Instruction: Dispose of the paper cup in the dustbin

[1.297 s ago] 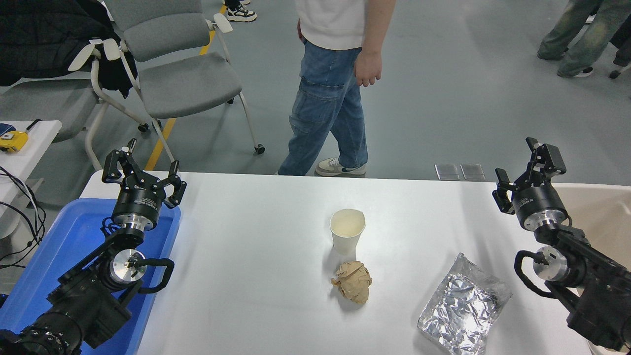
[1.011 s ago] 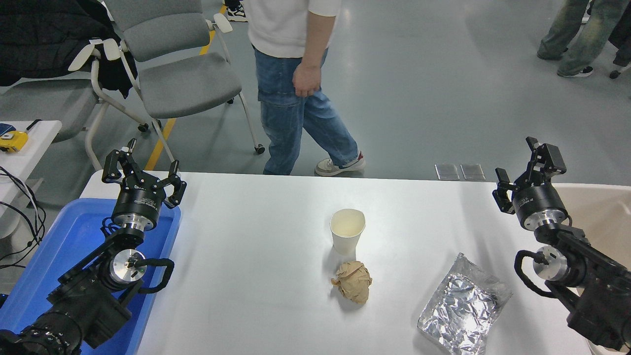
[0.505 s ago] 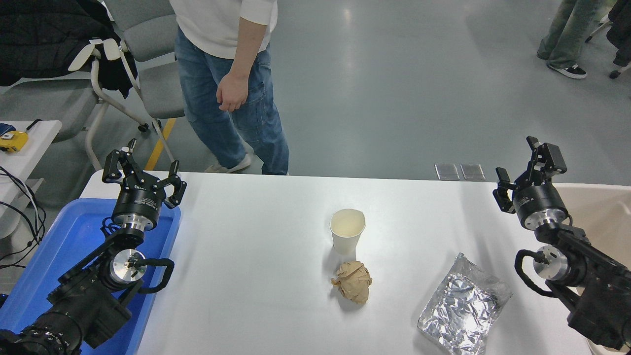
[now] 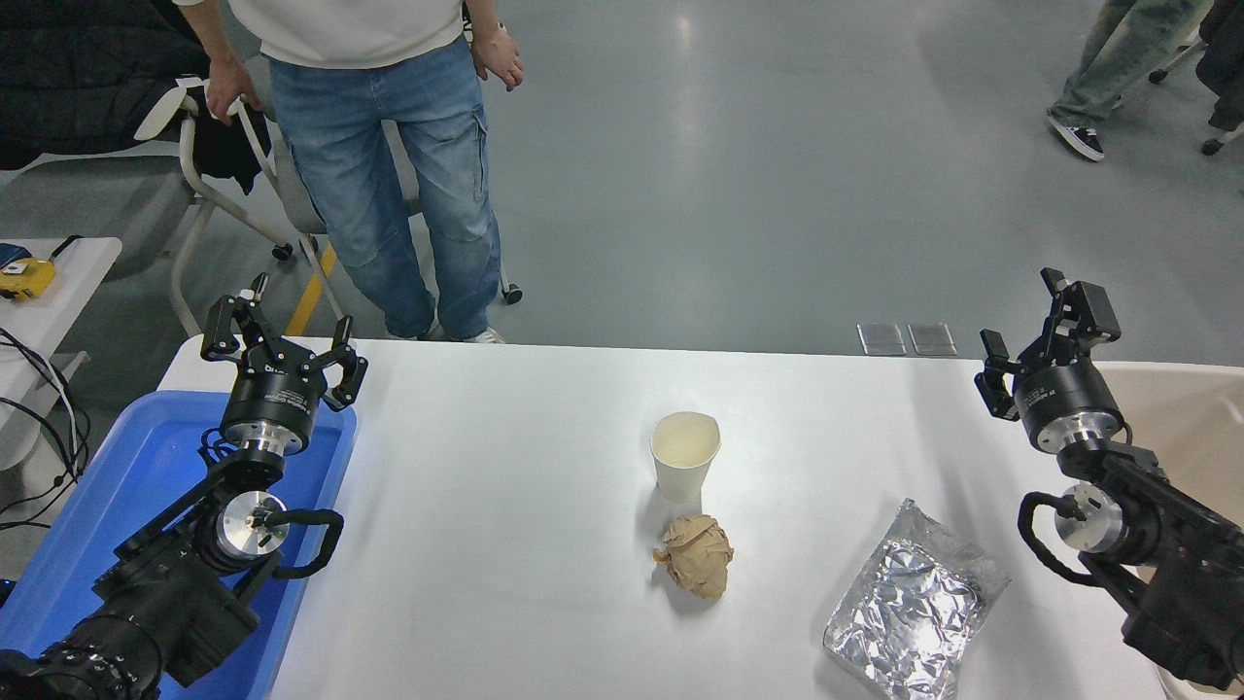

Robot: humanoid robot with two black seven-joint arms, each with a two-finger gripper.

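The white paper cup (image 4: 685, 454) stands upright near the middle of the white table (image 4: 505, 506), its cream inside showing. The beige dustbin (image 4: 1191, 418) is at the right edge, partly behind my right arm. My right gripper (image 4: 1040, 340) is open and empty, raised near the table's far right corner, well right of the cup. My left gripper (image 4: 282, 340) is open and empty, parked at the lower left over the blue tray.
A crumpled brown paper ball (image 4: 697, 555) lies just in front of the cup. A silver foil bag (image 4: 914, 603) lies at the front right. A blue plastic tray (image 4: 126, 496) sits at the left. A person (image 4: 379, 146) stands by a grey chair beyond the table's far left.
The person has walked from the far middle to the far left, by the chair. My right gripper has barely shifted. The cup, ball and bag have not moved.
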